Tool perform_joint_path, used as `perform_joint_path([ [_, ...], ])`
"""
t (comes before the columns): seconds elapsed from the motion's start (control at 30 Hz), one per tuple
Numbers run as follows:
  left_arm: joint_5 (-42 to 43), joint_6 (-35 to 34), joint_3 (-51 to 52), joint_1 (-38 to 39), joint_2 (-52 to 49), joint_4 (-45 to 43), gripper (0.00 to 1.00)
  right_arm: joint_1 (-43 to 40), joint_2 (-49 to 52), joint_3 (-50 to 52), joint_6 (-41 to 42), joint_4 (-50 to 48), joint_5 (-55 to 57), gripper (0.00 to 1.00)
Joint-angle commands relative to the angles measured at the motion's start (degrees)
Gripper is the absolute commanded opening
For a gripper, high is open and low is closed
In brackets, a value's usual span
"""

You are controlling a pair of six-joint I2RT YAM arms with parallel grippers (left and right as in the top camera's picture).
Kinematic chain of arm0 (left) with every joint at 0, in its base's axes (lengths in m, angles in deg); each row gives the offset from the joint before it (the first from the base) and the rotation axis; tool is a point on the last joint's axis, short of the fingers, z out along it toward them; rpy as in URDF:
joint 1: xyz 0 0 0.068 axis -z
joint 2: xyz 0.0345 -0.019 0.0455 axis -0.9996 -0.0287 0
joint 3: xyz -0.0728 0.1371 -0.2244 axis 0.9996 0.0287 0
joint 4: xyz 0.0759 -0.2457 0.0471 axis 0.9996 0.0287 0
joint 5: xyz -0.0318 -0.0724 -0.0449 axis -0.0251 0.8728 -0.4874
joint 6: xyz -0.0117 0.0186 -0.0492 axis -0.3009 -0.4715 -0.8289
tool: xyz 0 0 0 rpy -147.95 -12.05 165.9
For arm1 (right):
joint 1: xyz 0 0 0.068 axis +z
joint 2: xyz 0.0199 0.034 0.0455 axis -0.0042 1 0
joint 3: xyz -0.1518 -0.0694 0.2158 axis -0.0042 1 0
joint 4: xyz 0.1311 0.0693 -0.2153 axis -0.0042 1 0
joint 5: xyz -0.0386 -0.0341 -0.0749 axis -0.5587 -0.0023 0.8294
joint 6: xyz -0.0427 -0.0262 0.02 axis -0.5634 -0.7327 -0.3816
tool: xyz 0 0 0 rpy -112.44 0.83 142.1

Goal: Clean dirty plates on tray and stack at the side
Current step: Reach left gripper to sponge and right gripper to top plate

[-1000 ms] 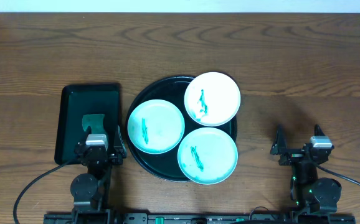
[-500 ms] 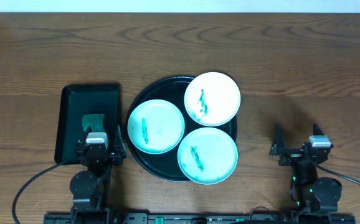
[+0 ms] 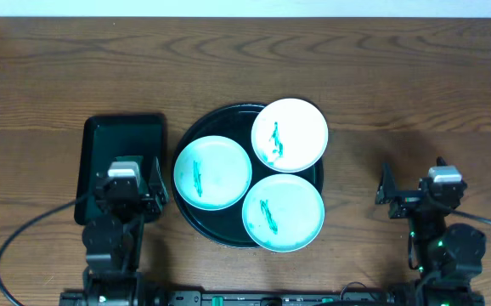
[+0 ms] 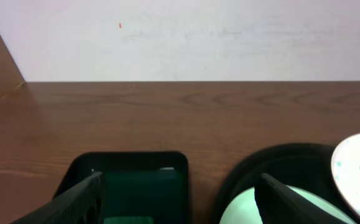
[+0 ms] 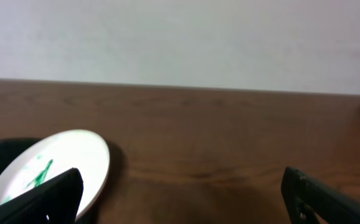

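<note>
Your left gripper (image 3: 131, 189) hangs just left of the tray (image 3: 220, 123), jaws wide and empty. It sits over the green tray (image 3: 101, 136) where the sponge (image 4: 127, 219) lies, likely your first pick. The right gripper (image 3: 424, 195), well right of the tray, is spread wide too, holding nothing. On the tray, the near plate (image 3: 283, 212), left plate (image 3: 212, 172) and far plate (image 3: 290, 134) crowd together, all scribbled, none cleaned.

Lab-like setup: wooden table (image 3: 228, 68) against white wall (image 4: 230, 37).
</note>
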Motion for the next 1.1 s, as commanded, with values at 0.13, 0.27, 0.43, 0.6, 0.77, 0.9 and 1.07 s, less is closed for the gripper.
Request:
perform_joint_path([
  [0.13,-0.07,0.76,-16.57,0.28,-12.46,9.18,0.76,-0.5,11.52,-14.56,-1.18,10.32,-1.84,0.99],
  [0.27,-0.04,0.76,-25.75,0.28,-18.91,17.05,0.76,-0.5,18.36,-22.18,-1.18,15.85,-3.93,0.99],
  [0.43,-0.07,0.76,-37.66,0.28,-27.02,27.96,0.76,-0.5,29.0,-32.59,-1.38,24.98,-6.51,0.99],
  [0.6,1.6,0.74,-49.42,0.28,-35.89,39.93,0.76,-0.5,41.53,-45.09,-1.77,36.65,-8.81,0.99],
  [0.77,8.96,0.76,-57.83,0.28,-44.26,49.07,0.76,-0.5,51.63,-56.11,-3.26,46.69,-11.17,0.99],
  [0.9,14.01,0.76,-58.88,0.28,-48.24,49.96,0.76,-0.5,55.8,-58.86,-2.49,46.36,-12.2,0.99],
  [1.07,16.17,0.24,-58.88,0.28,-51.08,52.92,0.76,-0.46,57.59,-58.77,-0.02,44.74,-20.92,0.99],
])
